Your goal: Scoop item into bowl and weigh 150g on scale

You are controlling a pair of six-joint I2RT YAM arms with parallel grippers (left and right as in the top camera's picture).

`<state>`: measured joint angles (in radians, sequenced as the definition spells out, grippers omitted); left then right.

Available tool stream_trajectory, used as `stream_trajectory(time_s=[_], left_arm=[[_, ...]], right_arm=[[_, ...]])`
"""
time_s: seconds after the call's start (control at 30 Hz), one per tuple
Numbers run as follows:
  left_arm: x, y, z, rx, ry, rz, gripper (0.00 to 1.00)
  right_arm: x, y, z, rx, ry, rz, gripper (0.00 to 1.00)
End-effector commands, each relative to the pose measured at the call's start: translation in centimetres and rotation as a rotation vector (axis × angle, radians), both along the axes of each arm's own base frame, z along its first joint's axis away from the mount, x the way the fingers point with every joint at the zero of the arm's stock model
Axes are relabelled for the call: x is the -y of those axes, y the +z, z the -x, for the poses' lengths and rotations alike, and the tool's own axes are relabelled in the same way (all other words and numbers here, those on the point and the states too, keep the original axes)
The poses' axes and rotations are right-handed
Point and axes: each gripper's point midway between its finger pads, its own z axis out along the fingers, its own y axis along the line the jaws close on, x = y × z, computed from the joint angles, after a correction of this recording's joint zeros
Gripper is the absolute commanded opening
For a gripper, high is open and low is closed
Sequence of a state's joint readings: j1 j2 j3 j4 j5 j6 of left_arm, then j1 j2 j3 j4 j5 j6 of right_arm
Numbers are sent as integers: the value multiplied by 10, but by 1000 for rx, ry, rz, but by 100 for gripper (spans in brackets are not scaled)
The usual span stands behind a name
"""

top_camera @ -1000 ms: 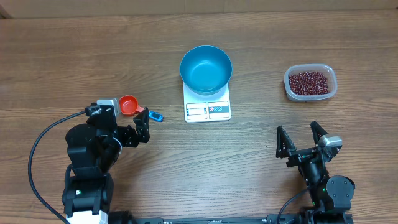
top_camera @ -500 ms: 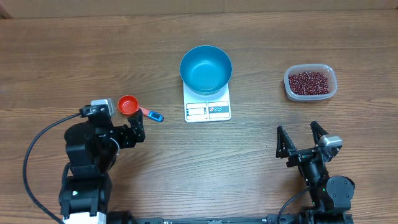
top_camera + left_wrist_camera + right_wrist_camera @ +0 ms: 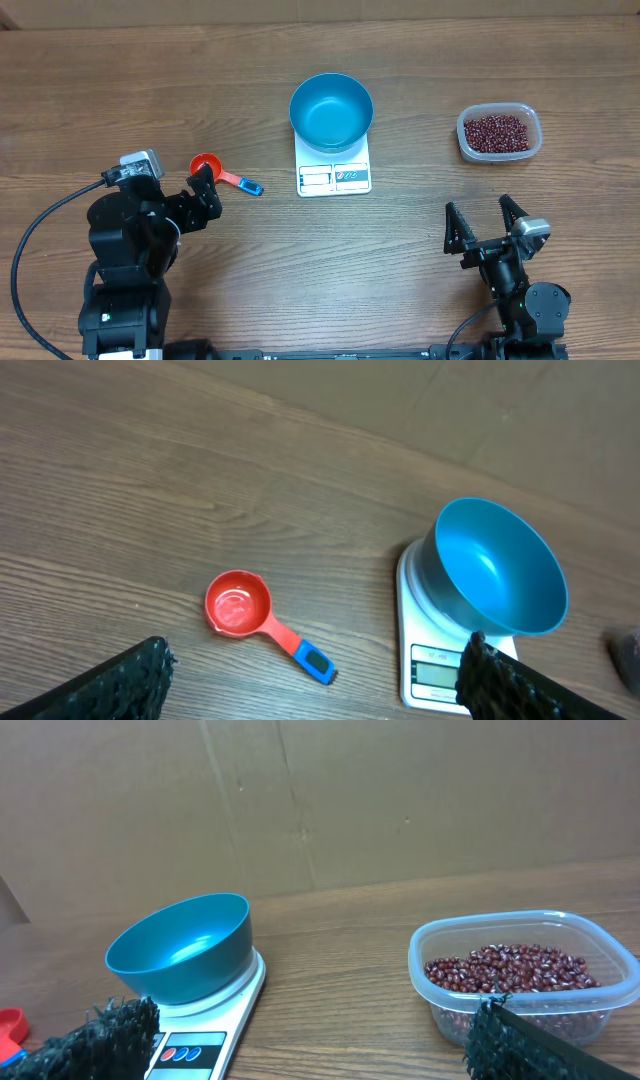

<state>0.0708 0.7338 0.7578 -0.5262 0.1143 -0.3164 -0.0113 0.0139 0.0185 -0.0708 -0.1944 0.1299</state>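
The left hand (image 3: 206,190) — spread, empty — has drifted left beside the red scoop (image 3: 240,606), not yet gripped; the right hand (image 3: 478,214) waits spread, beans (image 3: 497,132) untouched.

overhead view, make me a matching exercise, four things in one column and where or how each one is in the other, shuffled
Things:
1. blue bowl
2. beans
3. red scoop
4. right gripper

Places or states:
A. in the clear tub
B. open, holding nothing
C. on the white scale
D. lying on the table, left of the scale

Pairs: 1-C, 2-A, 3-D, 4-B
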Motion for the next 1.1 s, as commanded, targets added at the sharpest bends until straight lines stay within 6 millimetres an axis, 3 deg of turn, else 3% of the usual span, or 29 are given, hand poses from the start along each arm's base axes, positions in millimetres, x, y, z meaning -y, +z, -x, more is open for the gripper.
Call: stream_trajectory(time_s=[0.0, 0.4, 1.07], left_arm=[[-2, 11, -3, 14, 26, 19, 93], [-3, -13, -14, -123, 43, 46, 93], [-15, -13, -22, -240, 100, 12, 100]], right_arm=[[1, -1, 0, 7, -5, 4, 100], [1, -1, 0, 7, -5, 4, 100], [1, -1, 0, 7, -5, 4, 100]])
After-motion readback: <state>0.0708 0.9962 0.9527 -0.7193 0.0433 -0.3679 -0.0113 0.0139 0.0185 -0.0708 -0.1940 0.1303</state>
